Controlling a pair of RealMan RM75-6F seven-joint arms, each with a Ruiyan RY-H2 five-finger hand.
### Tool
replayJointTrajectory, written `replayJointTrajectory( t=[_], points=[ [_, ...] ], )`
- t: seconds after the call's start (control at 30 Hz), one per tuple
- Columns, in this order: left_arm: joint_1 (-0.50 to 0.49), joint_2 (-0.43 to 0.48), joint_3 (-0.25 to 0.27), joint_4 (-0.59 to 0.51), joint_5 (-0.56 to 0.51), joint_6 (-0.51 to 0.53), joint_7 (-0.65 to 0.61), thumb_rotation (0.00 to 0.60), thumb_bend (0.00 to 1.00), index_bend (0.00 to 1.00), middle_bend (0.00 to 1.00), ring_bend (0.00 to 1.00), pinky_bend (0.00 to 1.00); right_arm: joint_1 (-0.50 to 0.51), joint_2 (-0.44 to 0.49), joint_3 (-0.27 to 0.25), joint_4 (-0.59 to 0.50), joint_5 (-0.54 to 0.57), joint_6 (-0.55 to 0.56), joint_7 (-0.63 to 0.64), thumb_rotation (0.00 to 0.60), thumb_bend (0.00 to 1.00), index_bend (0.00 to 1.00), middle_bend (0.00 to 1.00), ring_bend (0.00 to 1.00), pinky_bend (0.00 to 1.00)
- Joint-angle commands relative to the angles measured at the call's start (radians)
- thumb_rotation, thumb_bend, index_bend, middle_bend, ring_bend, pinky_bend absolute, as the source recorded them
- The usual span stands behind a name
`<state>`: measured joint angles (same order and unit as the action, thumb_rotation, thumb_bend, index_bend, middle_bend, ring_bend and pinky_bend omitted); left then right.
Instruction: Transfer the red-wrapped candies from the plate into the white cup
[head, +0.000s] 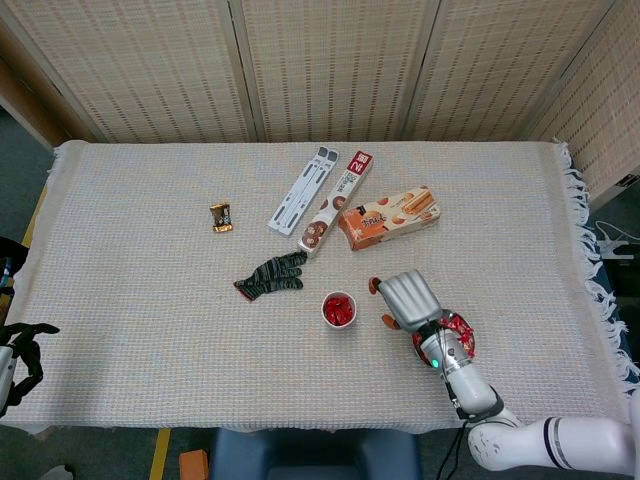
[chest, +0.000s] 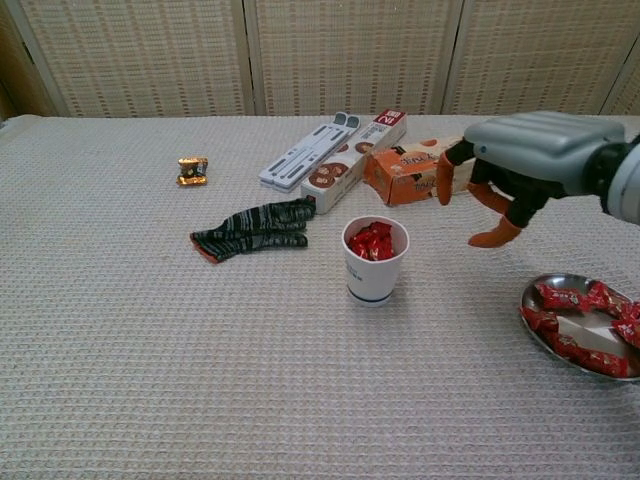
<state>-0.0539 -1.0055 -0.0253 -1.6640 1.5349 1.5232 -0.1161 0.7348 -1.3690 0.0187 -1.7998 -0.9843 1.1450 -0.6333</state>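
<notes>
The white cup stands mid-table, filled near the rim with red-wrapped candies. To its right a metal plate holds several more red candies. My right hand hovers between cup and plate, above the table, fingers apart and empty. My left hand hangs at the table's left edge in the head view, fingers curled, holding nothing.
A striped dark glove lies left of the cup. Behind the cup lie an orange snack box, a long cookie box and a grey-white strip. A small brown wrapped sweet lies far left.
</notes>
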Motion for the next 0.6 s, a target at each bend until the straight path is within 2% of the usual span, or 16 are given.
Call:
replayJointTrajectory(
  t=[0.03, 0.27, 0.6],
  points=[
    [0.000, -0.001, 0.001, -0.003, -0.001, -0.002, 0.006, 0.600, 0.42, 0.34, 0.24, 0.27, 0.28, -0.053, 0.056, -0.056, 0.001, -0.017, -0.012, 0.050, 0.600, 0.11, 0.41, 0.82, 0.78, 1.00],
    [-0.005, -0.006, 0.003, 0.000, -0.002, -0.012, 0.018, 0.600, 0.42, 0.34, 0.24, 0.27, 0.28, -0.089, 0.103, -0.101, 0.032, -0.024, -0.078, 0.115, 0.600, 0.08, 0.38, 0.82, 0.78, 1.00],
    [-0.002, -0.005, 0.002, -0.002, 0.001, -0.005, 0.013, 0.600, 0.42, 0.34, 0.24, 0.27, 0.28, -0.111, 0.071, -0.110, 0.101, -0.064, -0.131, 0.136, 0.600, 0.08, 0.41, 0.82, 0.78, 1.00]
  ],
)
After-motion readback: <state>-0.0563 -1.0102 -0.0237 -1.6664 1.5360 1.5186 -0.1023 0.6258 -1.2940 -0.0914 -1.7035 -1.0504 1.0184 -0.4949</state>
